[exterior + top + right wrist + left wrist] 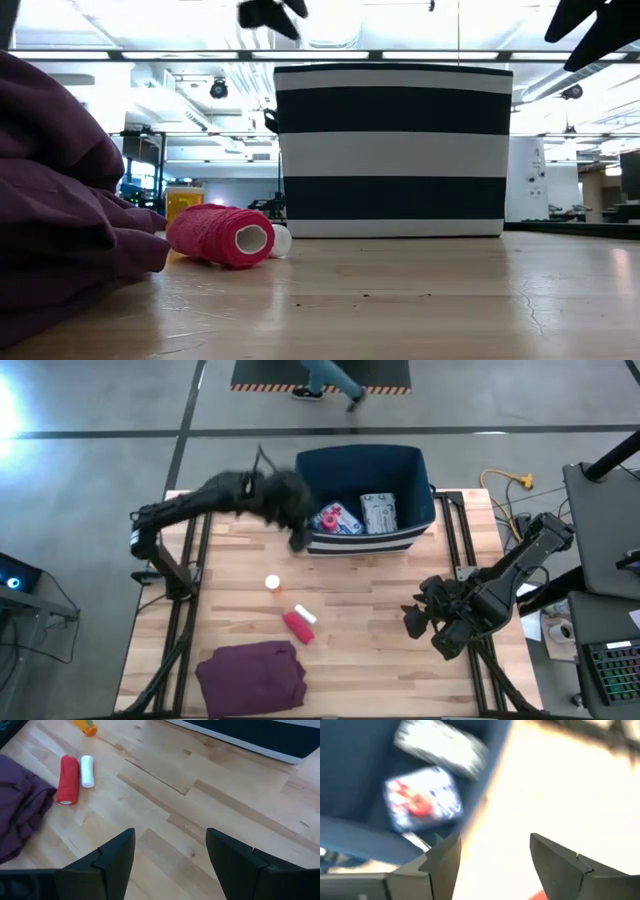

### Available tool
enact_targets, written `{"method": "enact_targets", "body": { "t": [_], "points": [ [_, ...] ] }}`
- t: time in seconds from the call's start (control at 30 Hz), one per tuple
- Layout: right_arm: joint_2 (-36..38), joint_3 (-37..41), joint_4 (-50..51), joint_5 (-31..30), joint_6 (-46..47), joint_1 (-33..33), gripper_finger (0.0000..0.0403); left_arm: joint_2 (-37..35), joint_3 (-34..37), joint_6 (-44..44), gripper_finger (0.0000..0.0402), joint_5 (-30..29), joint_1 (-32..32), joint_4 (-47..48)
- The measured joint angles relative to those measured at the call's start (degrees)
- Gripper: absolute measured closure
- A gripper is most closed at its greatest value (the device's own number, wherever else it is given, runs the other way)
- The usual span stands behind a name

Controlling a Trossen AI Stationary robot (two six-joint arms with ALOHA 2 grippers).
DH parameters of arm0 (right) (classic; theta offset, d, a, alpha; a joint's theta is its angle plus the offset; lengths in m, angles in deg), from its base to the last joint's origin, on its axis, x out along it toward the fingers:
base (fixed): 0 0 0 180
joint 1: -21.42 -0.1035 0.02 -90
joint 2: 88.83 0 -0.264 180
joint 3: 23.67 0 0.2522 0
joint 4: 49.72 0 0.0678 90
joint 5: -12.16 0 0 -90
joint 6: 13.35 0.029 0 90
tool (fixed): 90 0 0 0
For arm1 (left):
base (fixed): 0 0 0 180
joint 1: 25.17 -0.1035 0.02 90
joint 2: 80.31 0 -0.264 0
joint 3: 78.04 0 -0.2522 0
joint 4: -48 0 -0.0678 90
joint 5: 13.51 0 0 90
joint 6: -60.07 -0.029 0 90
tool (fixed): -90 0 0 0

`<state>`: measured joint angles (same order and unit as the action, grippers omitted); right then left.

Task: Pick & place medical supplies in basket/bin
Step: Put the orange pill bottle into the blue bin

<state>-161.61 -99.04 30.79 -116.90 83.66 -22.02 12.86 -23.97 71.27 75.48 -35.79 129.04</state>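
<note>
The navy bin [425,495] holds the blue pouch [337,518] and printed packet [379,512]; the red roll [297,626], touching a white roll [305,614], lies on the table in front of it. Left gripper [298,538], blurred but seemingly fingers apart and empty, hangs at the bin's front-left corner. Right gripper [428,630] waits partly open, right of the bin's front.

No words, brands or numbers are legible. The only sign is a red cross on the pouch [337,518] in the bin [420,525]; the packet's [379,512] print is illegible.
</note>
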Motion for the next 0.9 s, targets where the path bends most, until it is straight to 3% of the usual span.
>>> {"method": "enact_targets", "body": {
  "t": [0.1,0.17,0.27,0.33,0.43,0.53,0.73,0.9],
  "points": [
    [0.00,0.00,0.07,0.01,-0.85,0.00,0.0170,-4.21,5.57,-0.94,0.0183,-3.32,8.74,1.94],
    [0.00,0.00,0.06,0.02,-1.18,0.00,0.0170,-7.87,10.94,2.45,0.0183,-10.38,14.39,1.81],
    [0.00,0.00,-0.15,0.04,-1.46,0.00,0.0170,-13.75,21.37,16.81,0.0183,-27.90,21.92,1.89],
    [0.00,0.00,-0.74,0.08,-1.84,0.00,0.0170,-18.07,29.10,30.31,0.0183,-34.31,26.21,1.84],
    [0.00,0.00,-3.36,0.11,-4.86,-0.03,0.0170,-24.74,41.82,49.87,0.0183,-35.39,32.34,-1.69],
    [-0.51,0.16,-8.70,0.36,-13.01,1.28,0.0170,-29.27,54.13,61.07,0.0183,-36.76,37.52,-8.60],
    [-3.90,0.35,-16.55,8.24,-28.40,8.78,0.0170,-32.48,70.66,63.90,0.0172,-37.02,40.57,-23.27],
    [-7.39,-0.26,-20.37,13.13,-35.22,14.13,0.0170,-31.35,76.40,63.93,0.0132,-36.95,40.57,-28.68]
  ]
}}
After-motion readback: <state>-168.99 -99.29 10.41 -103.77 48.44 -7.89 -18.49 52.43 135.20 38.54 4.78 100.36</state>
